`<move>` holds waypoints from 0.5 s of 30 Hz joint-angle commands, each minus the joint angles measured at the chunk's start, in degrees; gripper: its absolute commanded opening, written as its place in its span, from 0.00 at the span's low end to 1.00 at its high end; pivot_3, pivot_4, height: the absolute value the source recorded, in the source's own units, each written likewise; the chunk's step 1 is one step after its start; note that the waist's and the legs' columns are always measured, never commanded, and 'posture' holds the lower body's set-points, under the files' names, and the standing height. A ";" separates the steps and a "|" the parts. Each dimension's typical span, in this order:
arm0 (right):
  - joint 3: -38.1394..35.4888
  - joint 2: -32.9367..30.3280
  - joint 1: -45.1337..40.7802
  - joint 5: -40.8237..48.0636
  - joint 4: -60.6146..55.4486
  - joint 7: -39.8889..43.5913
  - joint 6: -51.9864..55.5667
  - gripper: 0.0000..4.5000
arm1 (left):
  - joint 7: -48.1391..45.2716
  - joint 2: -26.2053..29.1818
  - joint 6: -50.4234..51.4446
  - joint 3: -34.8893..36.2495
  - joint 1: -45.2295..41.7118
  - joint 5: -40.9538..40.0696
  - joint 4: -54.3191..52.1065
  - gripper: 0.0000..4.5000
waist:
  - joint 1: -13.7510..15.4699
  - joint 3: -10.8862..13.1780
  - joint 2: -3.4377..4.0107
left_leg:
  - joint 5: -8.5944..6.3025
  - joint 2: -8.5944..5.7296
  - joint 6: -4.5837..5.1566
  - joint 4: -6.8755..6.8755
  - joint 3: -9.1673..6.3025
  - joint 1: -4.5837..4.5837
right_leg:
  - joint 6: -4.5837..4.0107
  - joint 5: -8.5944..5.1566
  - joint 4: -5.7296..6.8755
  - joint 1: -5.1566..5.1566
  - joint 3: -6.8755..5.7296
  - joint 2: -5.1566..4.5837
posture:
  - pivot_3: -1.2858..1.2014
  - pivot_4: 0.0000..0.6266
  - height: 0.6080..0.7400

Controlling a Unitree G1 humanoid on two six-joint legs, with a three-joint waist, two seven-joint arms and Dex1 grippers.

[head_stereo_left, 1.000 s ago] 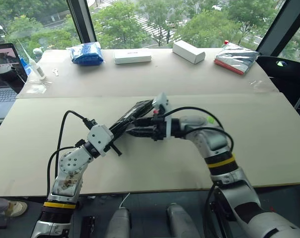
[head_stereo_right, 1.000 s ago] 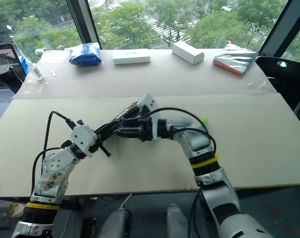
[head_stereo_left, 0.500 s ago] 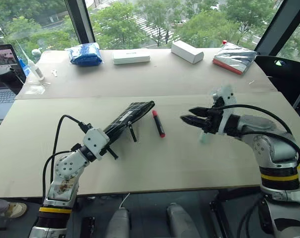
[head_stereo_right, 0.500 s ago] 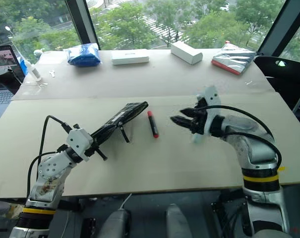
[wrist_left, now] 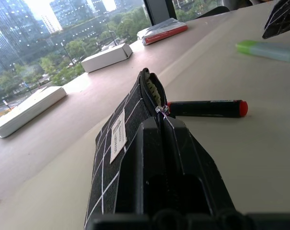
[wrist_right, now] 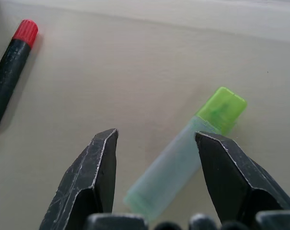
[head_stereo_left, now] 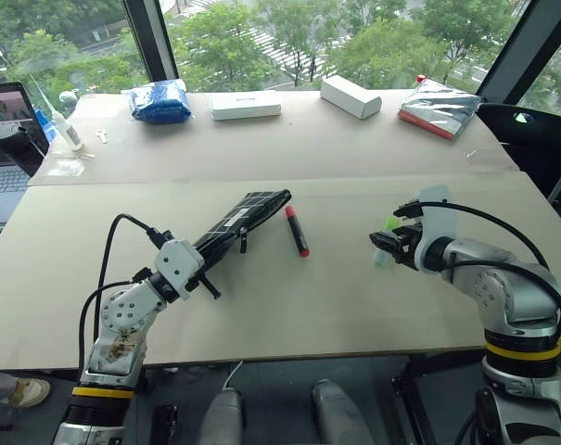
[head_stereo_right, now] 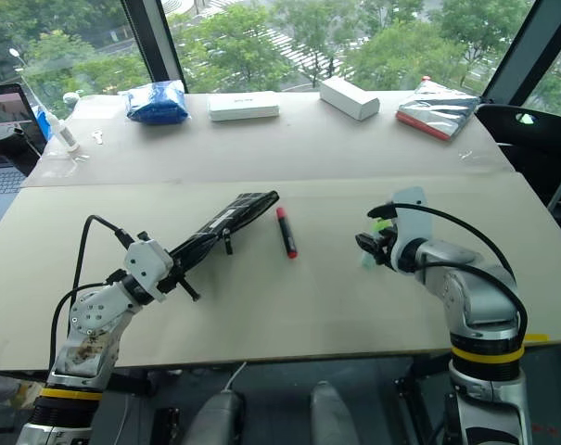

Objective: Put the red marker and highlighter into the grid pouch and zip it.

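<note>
The grid pouch [head_stereo_left: 252,209] is held tilted over the table, mouth end away from me, and my left gripper [head_stereo_left: 215,247] is shut on its near end by the zipper. The red marker [head_stereo_left: 296,231] lies flat on the table just right of the pouch mouth, apart from it. Further right, the highlighter [wrist_right: 183,158], with its yellow-green cap, lies on the table. My right gripper [wrist_right: 156,134] hangs open just over it, one finger on each side, not touching. The left wrist view looks along the pouch [wrist_left: 113,139] to the marker [wrist_left: 207,108] beyond.
Along the far edge sit a blue cloth bundle [head_stereo_left: 160,100], a flat white box [head_stereo_left: 248,105], a white block [head_stereo_left: 352,95] and a silver packet [head_stereo_left: 440,108]. A laptop [head_stereo_left: 6,139] and a small bottle [head_stereo_left: 65,125] stand at the far left.
My right gripper has swung from the pouch mouth to the right and down, over the highlighter. The red marker now lies on the table beside the pouch. The left arm held still.
</note>
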 commanded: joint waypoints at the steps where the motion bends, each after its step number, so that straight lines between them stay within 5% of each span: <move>1: -0.71 -1.19 -0.61 -2.80 0.46 -2.59 -1.49 0.63 | 0.16 -0.39 -1.16 0.33 -0.50 -0.90 -1.00 0.00 | 0.18 0.00 0.00 | 0.00 -0.01 0.00 0.01 0.00 0.00 | 0.00 0.00 -0.02 0.01 0.00 0.00 | 0.52 0.24 1.00; 15: 1.04 3.84 -1.61 -4.82 4.11 -4.13 -2.51 0.63 | 0.88 -0.95 -1.08 0.78 0.08 -0.58 -1.55 0.00 | -0.20 0.00 0.00 | 0.00 0.02 0.00 -0.04 0.00 0.00 | -0.01 0.01 -0.07 0.01 -0.01 0.01 | 0.52 0.24 1.00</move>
